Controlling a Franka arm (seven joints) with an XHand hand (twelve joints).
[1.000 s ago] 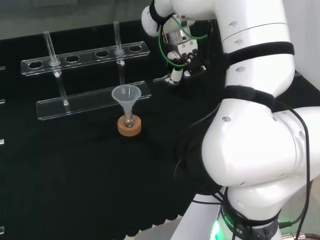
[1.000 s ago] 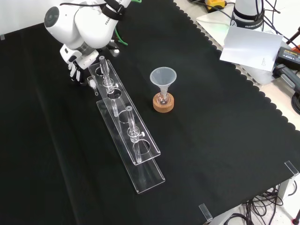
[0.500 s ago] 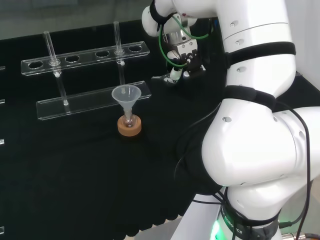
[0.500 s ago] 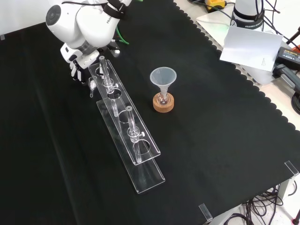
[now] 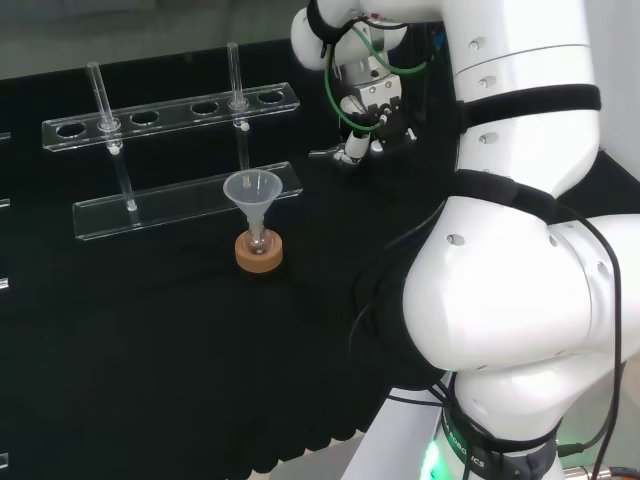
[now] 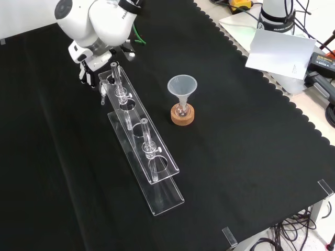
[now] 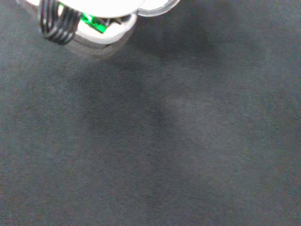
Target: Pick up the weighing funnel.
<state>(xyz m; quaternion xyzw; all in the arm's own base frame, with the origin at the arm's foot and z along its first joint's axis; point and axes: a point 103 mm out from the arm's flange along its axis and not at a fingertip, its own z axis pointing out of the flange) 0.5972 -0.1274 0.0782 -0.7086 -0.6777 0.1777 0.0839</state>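
at two o'clock from the funnel [image 5: 252,190] in the head view, the hand [image 5: 368,135] pinches the weighing funnel [image 5: 324,154]; we think its curled fingers hold it up off the table [image 5: 150,330].

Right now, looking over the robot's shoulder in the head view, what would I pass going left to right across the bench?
Tall tube at the rack's left end → funnel on its cork ring → weighing funnel, held by the hand → hand → arm's white links.
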